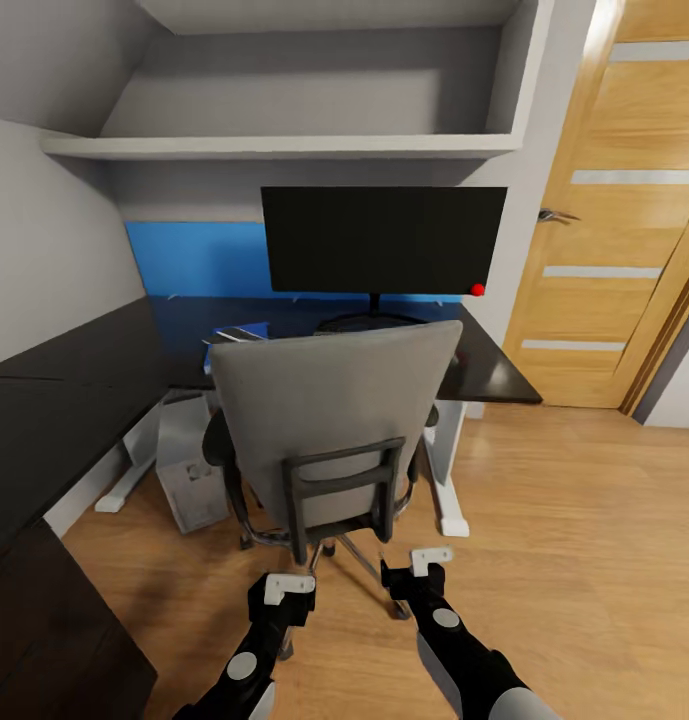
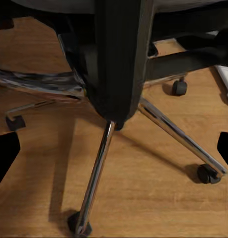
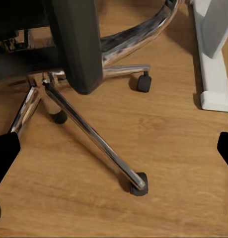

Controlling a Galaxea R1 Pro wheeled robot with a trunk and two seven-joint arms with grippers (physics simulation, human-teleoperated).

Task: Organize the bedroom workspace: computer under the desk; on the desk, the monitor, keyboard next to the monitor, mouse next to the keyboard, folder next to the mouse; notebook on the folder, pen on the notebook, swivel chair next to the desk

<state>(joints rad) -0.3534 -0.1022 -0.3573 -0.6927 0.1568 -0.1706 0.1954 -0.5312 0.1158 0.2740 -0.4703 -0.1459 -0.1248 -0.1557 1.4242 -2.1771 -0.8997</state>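
Pincers: left pincer and right pincer hang low just behind the chair base; both look spread wide, holding nothing.
Arm pose: both forearms reach forward and down, side by side, wrists aimed at the floor.
Swivel chair: tucked against the tabletop, grey back toward the robot, chrome legs splayed on the wood.
Handling: probably rolls freely and may spin; push or grip the stiff black back frame, not the slick legs.
Folder: blue corner showing past the chair back; whether it lies on the seat or the tabletop, I cannot tell.
Monitor: upright on the tabletop.
Computer: on the floor beneath.
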